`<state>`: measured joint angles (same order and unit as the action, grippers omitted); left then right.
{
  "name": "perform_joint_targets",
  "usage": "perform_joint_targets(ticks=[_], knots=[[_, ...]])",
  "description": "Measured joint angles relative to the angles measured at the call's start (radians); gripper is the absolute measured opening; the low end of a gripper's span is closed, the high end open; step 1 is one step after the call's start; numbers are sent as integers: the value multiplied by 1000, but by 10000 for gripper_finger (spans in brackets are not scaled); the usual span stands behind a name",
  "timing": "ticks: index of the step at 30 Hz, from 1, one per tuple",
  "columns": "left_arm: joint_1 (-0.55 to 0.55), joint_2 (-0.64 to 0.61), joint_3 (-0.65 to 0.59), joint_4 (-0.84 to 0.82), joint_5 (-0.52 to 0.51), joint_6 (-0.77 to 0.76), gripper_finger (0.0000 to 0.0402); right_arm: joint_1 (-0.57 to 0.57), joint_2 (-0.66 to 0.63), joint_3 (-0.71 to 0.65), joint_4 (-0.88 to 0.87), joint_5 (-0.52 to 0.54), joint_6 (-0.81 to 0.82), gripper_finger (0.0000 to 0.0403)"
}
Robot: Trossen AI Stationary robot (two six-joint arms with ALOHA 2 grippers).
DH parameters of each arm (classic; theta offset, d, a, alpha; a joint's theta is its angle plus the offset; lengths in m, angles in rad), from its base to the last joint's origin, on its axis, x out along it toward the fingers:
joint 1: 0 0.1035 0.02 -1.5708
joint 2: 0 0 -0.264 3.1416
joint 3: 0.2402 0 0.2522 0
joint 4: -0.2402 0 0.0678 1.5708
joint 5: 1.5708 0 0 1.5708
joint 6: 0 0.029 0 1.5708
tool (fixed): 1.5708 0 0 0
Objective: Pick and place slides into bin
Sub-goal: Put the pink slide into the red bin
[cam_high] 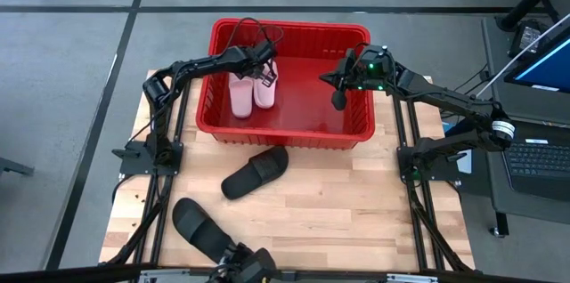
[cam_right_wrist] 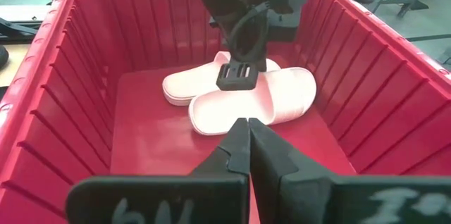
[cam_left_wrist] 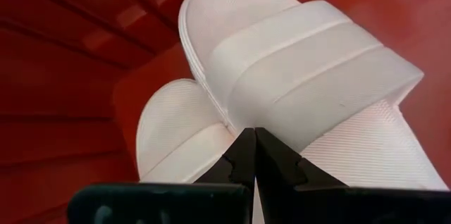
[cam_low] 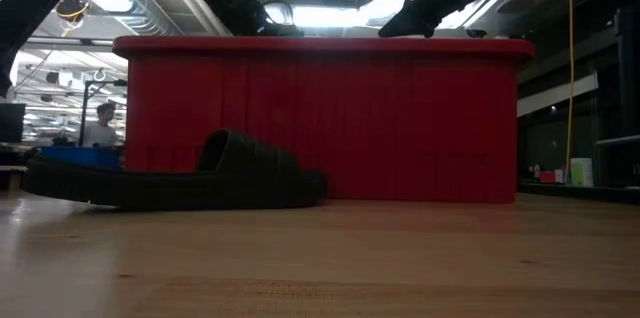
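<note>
Pale pink foam, finely ribbed on the footbed and grooved across one wide strap, makes up the two pink slides (cam_high: pixel 250 89) that already lie side by side on the floor of the red bin (cam_high: pixel 361 132), toward its left half; they overlap slightly, which suggests they were dropped rather than arranged. The left gripper (cam_high: pixel 265 68) hangs right over them inside the bin, its fingers pressed together on nothing, so the pink pair looks delivered. The right gripper (cam_high: pixel 338 89) hovers over the bin's empty right half, pincer likewise closed and empty. The bin is glossy moulded plastic with ribbed, slotted walls and a thick rolled rim, and it sits against the far edge of the bench, deep enough that anything let go above it will stay put. Two black slides remain outside on the pale wooden planks: one black slide (cam_high: pixel 256 173) lies just beside the bin's near wall, angled, matte and grooved along its strap, while the other black slide (cam_high: pixel 199 227) rests near the front left corner of the bench. By my judgement half the job is done, and the nearer black one is the easier next pick.
</note>
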<state>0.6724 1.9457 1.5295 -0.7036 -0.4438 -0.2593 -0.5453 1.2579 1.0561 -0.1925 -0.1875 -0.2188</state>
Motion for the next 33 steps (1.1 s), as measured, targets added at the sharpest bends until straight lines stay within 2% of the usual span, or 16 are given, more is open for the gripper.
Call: perform_joint_targets(ticks=[10, 17, 25, 30, 33], knots=[[1, -2, 1, 46, 88, 28, 3, 0, 0, 0, -7, 0, 5, 4], [0, -2, 1, 39, 86, 28, 3, 0, 0, 0, -23, 0, 7, 4], [-8, 1, 5, 10, 16, 36, 3, 0, 0, 0, -28, 0, 8, 4], [-31, -2, 9, 33, 18, 165, 18, 0, 0, 0, -29, 0, 7, 4], [-53, -2, 10, 35, -32, 185, 35, 0, 0, 0, -29, 0, 6, 4]])
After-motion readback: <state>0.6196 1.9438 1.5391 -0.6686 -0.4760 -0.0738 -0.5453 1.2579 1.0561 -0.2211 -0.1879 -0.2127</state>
